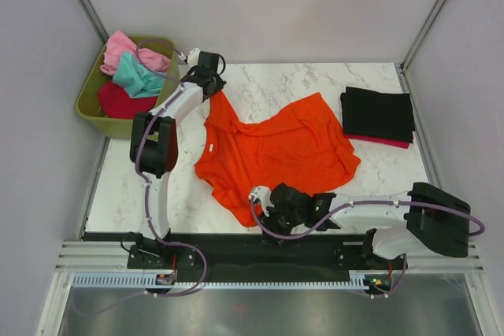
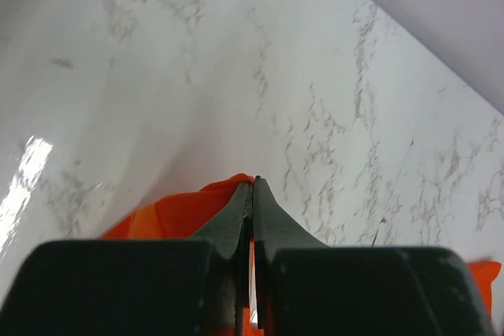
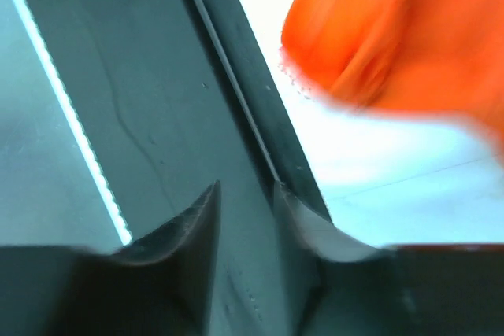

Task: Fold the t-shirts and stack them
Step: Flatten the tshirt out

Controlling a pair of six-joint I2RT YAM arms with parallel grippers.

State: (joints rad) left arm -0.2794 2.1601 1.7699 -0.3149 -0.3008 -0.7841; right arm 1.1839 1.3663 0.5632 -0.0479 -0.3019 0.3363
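Observation:
A large orange t-shirt (image 1: 276,147) lies crumpled and partly spread across the middle of the marble table. My left gripper (image 1: 211,89) is at the shirt's far left corner and shut on it. In the left wrist view the orange cloth (image 2: 181,210) is pinched between the closed jaws of the left gripper (image 2: 253,186). My right gripper (image 1: 260,204) sits by the shirt's near edge, over the black front rail. It is open with nothing between its fingers (image 3: 246,190), and the orange t-shirt (image 3: 394,29) lies beyond them, apart from the tips.
A folded black t-shirt (image 1: 378,112) rests on a crimson one (image 1: 386,142) at the far right of the table. An olive-green bin (image 1: 88,108) off the far left corner holds pink (image 1: 120,47), teal (image 1: 138,76) and dark red (image 1: 122,103) shirts. The black rail (image 3: 260,116) runs along the near edge.

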